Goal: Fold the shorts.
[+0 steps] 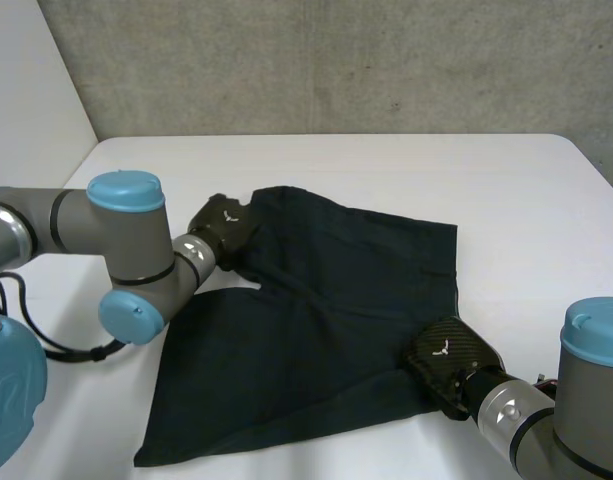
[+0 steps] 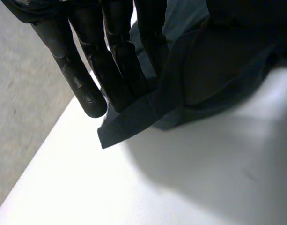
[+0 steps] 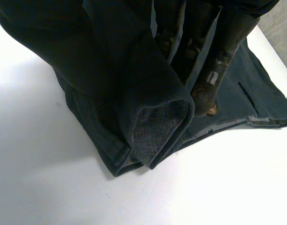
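step: grasp for the first fold; shorts (image 1: pixel 316 330) spread on the counter (image 1: pixel 506 180)
left robot hand (image 1: pixel 224 228): pinching the far-left corner
right robot hand (image 1: pixel 448 362): clamped on the near-right edge, cloth bunched
next: probably lift both together, carry across, keep the cloth taut
wrist views: hem (image 2: pixel 129 122) raised off the counter, rolled fold (image 3: pixel 152 122); head view reads flat

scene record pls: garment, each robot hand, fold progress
garment: dark shorts, spread mostly flat on the white table
left robot hand: at the shorts' far left corner, fingers on the hem, which is pinched and lifted off the table
right robot hand: at the near right edge, cloth bunched and gripped against its fingers
fold progress: both grips on, nothing folded over yet
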Available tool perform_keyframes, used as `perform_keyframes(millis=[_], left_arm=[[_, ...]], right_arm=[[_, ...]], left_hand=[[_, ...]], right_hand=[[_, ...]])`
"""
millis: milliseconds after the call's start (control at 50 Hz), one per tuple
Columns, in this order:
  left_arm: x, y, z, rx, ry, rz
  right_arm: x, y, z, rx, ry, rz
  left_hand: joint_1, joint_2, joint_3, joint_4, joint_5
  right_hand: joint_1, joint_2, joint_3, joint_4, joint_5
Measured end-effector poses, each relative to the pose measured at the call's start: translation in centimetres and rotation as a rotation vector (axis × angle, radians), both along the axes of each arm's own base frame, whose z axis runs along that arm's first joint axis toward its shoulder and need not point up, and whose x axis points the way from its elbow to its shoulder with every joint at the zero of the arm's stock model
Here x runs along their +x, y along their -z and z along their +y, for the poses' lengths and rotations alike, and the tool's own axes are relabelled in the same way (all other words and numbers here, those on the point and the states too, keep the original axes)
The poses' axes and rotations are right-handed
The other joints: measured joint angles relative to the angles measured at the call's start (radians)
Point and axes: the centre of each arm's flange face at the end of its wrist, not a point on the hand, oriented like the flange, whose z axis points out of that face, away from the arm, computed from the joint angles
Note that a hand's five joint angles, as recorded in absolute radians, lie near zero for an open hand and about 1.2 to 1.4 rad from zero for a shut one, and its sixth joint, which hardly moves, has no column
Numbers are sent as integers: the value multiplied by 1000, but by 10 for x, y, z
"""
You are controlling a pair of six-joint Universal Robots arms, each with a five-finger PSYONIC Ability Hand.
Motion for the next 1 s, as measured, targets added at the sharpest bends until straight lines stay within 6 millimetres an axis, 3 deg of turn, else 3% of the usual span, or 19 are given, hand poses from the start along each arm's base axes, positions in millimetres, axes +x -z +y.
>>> perform_keyframes(millis=[220,400,440,460,480,520,660,720,740,820,900,1000], left_arm=[[20,13,13,26,-246,-114],[25,19,21,42,-296,-146],[26,15,23,44,-295,-134],[26,13,23,44,-294,-126],[26,11,24,44,-294,-121],[26,3,26,41,-292,-86],[30,-48,37,15,-305,92],[37,-77,51,14,-317,196],[37,-77,51,14,-317,196],[51,-103,87,77,-307,293],[61,-104,118,172,-293,280],[80,-87,164,340,-296,197]], right_arm=[[-1,1,2,6,-1,2],[-1,2,2,9,0,4],[-1,2,3,10,0,4],[-1,2,2,10,1,4],[-1,2,2,10,1,4],[-1,2,2,11,2,3],[0,1,3,25,6,-23],[1,0,3,43,5,-54],[1,0,3,43,5,-54],[4,-2,4,73,4,-111],[5,-5,3,88,10,-143],[5,-10,0,104,39,-187]], left_hand=[[0,-32,-17,-47,-1],[-43,-137,-115,-142,-44],[-271,-303,-284,-313,-238],[-605,-614,-592,-628,-555],[-605,-614,-592,-628,-555],[-818,-855,-829,-868,-802],[-830,-893,-873,-907,-848],[-830,-893,-873,-907,-848],[-830,-893,-873,-907,-848],[-830,-893,-873,-907,-848],[-830,-893,-873,-907,-848],[-830,-893,-873,-907,-848]], right_hand=[[0,0,0,0,0],[0,0,0,0,0],[0,0,0,0,0],[0,0,0,0,0],[0,0,0,0,0],[0,0,0,0,0],[2,0,0,0,0],[9,0,0,0,0],[9,0,0,0,0],[9,0,1,0,0],[9,0,1,0,0],[9,0,1,0,0]])
